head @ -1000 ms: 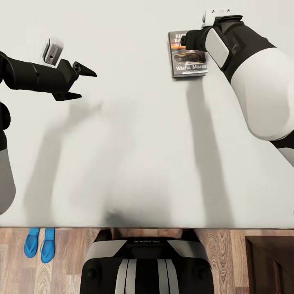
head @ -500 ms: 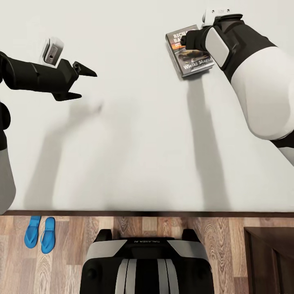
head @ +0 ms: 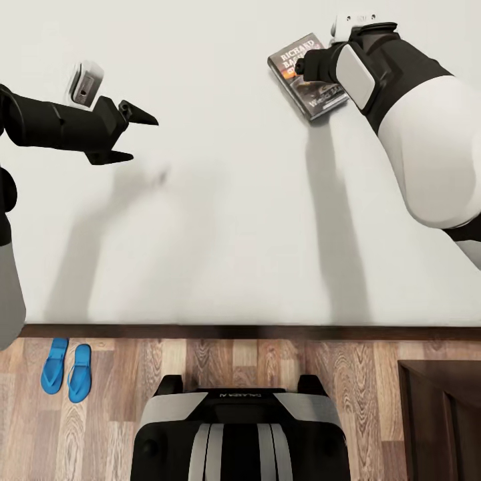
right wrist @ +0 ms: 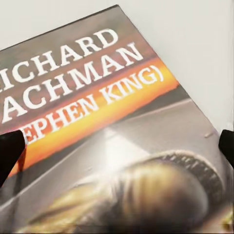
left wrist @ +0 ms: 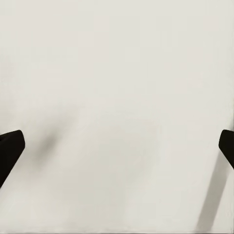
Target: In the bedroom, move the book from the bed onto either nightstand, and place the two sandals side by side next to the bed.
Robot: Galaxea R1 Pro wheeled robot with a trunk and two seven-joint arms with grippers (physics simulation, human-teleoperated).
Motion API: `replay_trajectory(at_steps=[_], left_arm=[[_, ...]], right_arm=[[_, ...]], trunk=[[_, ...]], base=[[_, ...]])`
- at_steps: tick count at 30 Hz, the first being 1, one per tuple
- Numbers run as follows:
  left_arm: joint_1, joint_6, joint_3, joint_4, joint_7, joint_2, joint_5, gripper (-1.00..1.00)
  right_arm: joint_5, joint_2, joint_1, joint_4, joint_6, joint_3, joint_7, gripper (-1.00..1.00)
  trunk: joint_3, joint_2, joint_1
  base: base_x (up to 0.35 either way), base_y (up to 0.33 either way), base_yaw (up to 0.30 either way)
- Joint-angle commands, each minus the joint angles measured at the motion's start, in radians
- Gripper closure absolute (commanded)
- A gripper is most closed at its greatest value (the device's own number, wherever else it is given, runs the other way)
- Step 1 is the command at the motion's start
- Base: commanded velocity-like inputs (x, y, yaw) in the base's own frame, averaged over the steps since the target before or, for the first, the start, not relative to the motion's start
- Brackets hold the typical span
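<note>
1. Over the bed (head: 220, 234): right gripper (head: 302, 67) sits low on the book (head: 294, 63), right on its cover. Wrist view shows both fingertips at the frame's edges, spread wide, with the cover between them. So jaws are released, nothing gripped that I can see.
2. Book lies flat on the mattress, skewed, directly under the right gripper and well apart from the left gripper (head: 137, 137). Cover lettering "RICHARD BACHMAN" over an orange band reads clearly in the right wrist view (right wrist: 97, 97).
3. Left gripper hovers above bare mattress, fingers apart, holding nothing.
4. Step in hand, my read: getting hold of the book. Contact with the cover looks likely, but I can't tell whether it's pressing or just above.
5. Next move calls for an edge grip: fairly thick book lying flat, so the fingers need to get under or across one edge. Risk is it slides on the mattress instead of lifting.
6. Sandals (head: 67, 373): both on the wood floor (head: 234, 361) just beside the bed frame, side by side, on the left gripper's side and well below it. That part looks done already.
7. Dark brown cabinet corner (head: 441, 421) on the floor on the right arm's side; probably the nightstand, can't confirm.
8. Containers: none open in view, no contents to report.
</note>
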Motion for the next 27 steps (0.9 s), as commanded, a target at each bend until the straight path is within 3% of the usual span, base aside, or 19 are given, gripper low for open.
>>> replay_trajectory(at_steps=[1,10,22,27], left_arm=[[-0.001,0.007,0.0,0.0,0.009,0.001,0.006,-1.0],[-0.001,0.007,0.0,-0.001,0.009,0.0,0.006,-1.0],[-0.001,0.007,0.0,-0.001,0.009,-0.001,0.006,-1.0],[-0.003,0.007,0.001,0.0,0.003,-0.001,0.006,-1.0]], right_arm=[[0.003,0.001,0.0,0.048,0.006,-0.004,-0.002,-1.0],[0.002,0.001,0.0,0.047,0.006,-0.005,-0.002,-1.0],[0.0,0.001,-0.009,0.04,0.009,-0.007,-0.001,-1.0],[-0.004,0.001,-0.046,0.033,0.012,-0.007,0.01,-1.0]], trunk=[[0.0,0.0,0.0],[0.0,0.0,0.0],[0.0,0.0,0.0],[0.0,0.0,0.0]], base=[[-0.279,0.0,0.0],[-0.184,0.0,0.0],[-0.028,0.0,0.0],[-0.002,0.0,0.0]])
